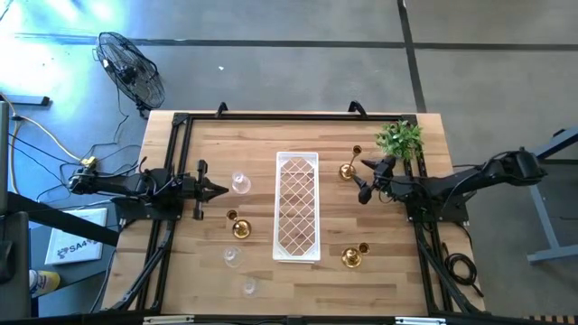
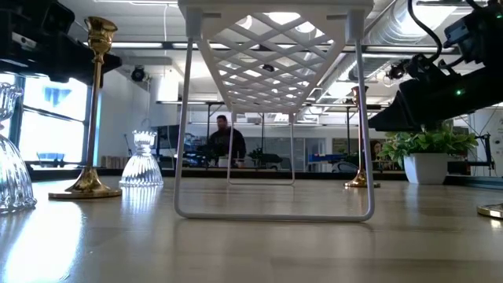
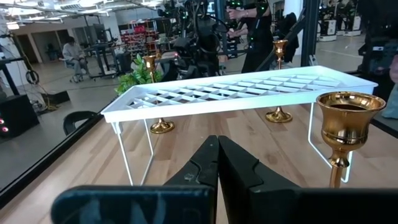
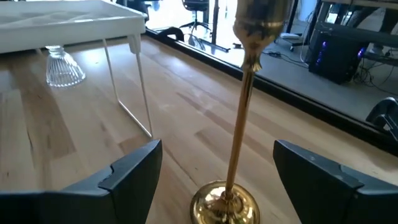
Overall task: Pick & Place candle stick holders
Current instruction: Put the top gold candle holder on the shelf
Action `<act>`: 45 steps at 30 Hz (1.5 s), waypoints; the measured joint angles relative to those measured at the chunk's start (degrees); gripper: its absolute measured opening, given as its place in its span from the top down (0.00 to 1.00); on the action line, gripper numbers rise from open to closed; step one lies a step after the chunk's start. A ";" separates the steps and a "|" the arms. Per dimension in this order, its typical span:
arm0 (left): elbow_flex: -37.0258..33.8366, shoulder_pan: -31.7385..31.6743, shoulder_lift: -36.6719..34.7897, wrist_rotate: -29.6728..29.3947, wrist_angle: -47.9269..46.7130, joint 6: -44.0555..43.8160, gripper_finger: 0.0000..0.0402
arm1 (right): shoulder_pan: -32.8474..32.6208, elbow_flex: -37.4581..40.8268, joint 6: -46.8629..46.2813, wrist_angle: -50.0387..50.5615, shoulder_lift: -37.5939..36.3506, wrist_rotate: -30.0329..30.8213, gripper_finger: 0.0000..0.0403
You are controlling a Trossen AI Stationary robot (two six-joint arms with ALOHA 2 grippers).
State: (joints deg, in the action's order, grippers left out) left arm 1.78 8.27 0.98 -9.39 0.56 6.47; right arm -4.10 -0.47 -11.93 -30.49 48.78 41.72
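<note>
A brass candle stick holder with a tall thin stem stands on its round base on the wooden table, right of the white lattice tray. My right gripper is open, one finger on either side of that stem and apart from it; in the high view the right gripper sits just right of this holder. My left gripper waits shut left of the tray, touching nothing. Two more brass holders and three clear glass ones stand on the table.
The tray stands on thin wire legs along the table's middle. A small green plant in a white pot sits at the far right corner, close behind my right arm. A black frame runs round the table's edges. People show in the room behind.
</note>
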 joint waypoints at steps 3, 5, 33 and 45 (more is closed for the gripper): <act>0.00 0.00 0.01 0.62 0.00 -0.06 1.00 | 0.38 0.00 1.49 -1.99 1.55 0.92 0.25; 0.00 0.00 0.01 1.16 0.00 -0.06 1.00 | 1.49 0.00 1.88 -2.85 2.51 1.37 0.25; 0.00 0.02 0.00 0.98 -0.04 0.14 1.00 | 18.72 -0.46 1.96 -14.86 13.53 -13.77 0.25; 0.00 0.00 0.00 0.90 -0.13 0.13 1.00 | 21.45 -0.55 6.34 -18.31 19.35 -20.72 0.48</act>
State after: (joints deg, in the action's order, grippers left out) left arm 1.78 8.27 0.97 -8.49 0.43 6.60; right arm 17.35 -1.02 -5.59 -48.80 68.14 21.00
